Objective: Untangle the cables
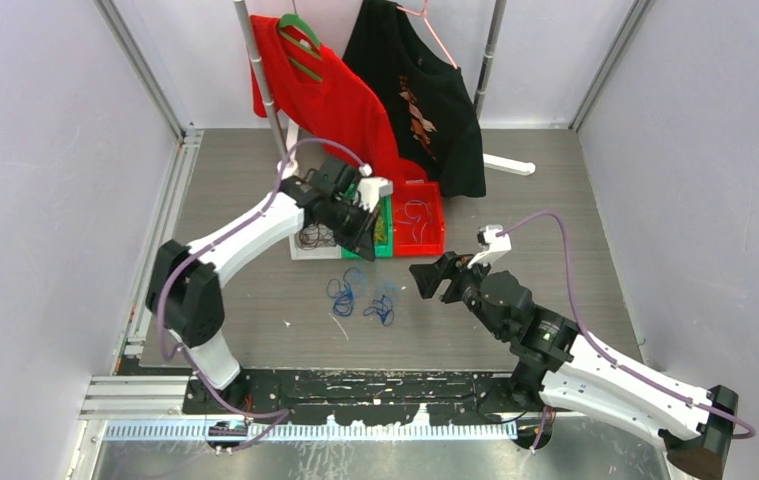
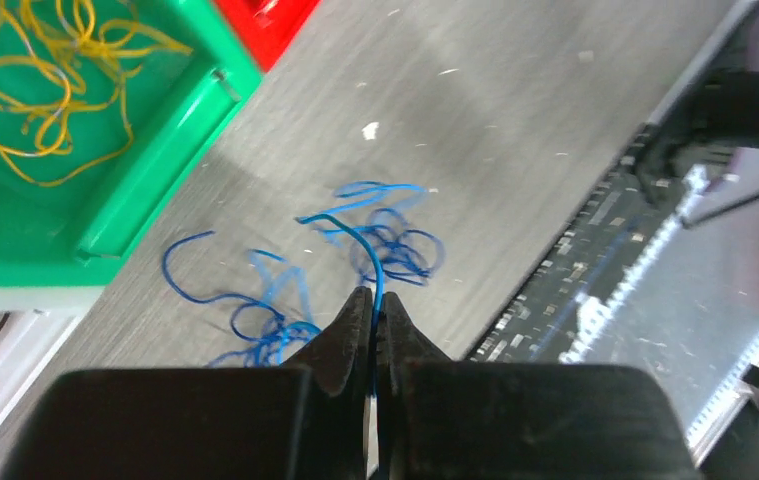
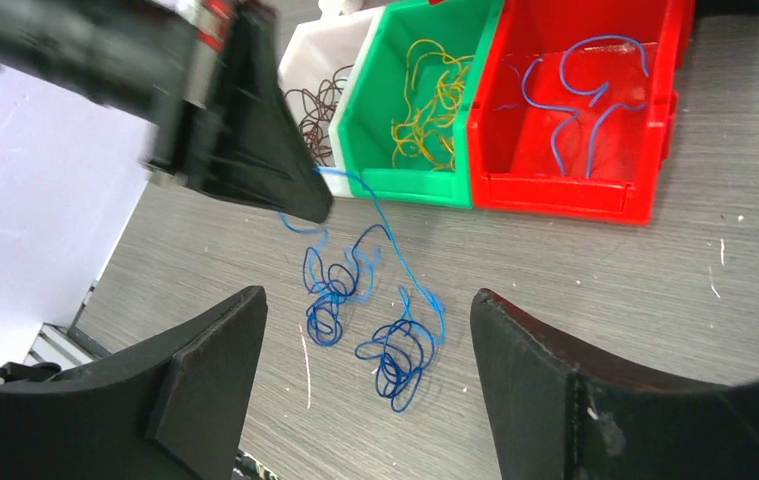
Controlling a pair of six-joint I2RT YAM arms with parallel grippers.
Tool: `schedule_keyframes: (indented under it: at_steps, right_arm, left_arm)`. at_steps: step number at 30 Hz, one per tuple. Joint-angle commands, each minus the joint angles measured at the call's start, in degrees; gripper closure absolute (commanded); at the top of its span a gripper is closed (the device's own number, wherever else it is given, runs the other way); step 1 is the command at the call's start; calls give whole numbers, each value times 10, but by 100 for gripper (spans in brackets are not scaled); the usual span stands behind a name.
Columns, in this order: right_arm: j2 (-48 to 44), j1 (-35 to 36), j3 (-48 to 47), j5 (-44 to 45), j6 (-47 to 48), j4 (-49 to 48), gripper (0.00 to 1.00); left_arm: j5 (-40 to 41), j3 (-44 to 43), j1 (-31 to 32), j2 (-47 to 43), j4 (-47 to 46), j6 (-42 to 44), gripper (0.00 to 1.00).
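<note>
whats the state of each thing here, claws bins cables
left claw, shut on a blue cable
right claw, open, empty
blue cables on table, tangled in two clumps
green bin, holds yellow cables
red bin, holds loose blue cables
white bin, holds dark cables

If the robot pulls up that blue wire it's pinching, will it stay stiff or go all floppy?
Probably floppy: the blue wire droops in a curve from the left gripper. It looks thin, so likely very light. It runs toward the blue tangle, so that might drag along.
</note>
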State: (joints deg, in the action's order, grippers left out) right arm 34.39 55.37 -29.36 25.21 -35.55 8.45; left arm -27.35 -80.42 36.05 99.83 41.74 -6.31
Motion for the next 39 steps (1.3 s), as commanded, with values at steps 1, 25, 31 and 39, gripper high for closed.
schedule_keyframes:
  at_steps: [1, 25, 31, 39]
  right_arm:
    - [48, -1, -20, -25, 39, -107, 19]
    - [301, 26, -74, -57, 89, -324, 32]
    - [333, 26, -58, -66, 59, -341, 39]
    - [361, 26, -4, -50, -32, -358, 42]
  left_arm:
    - [-83, -81, 2, -99, 81, -1, 100]
    - [-223, -298, 3, -151, 266, 8, 100]
    - [-222, -349, 3, -165, 274, 10, 100]
    - [-209, -448, 3, -168, 243, 11, 100]
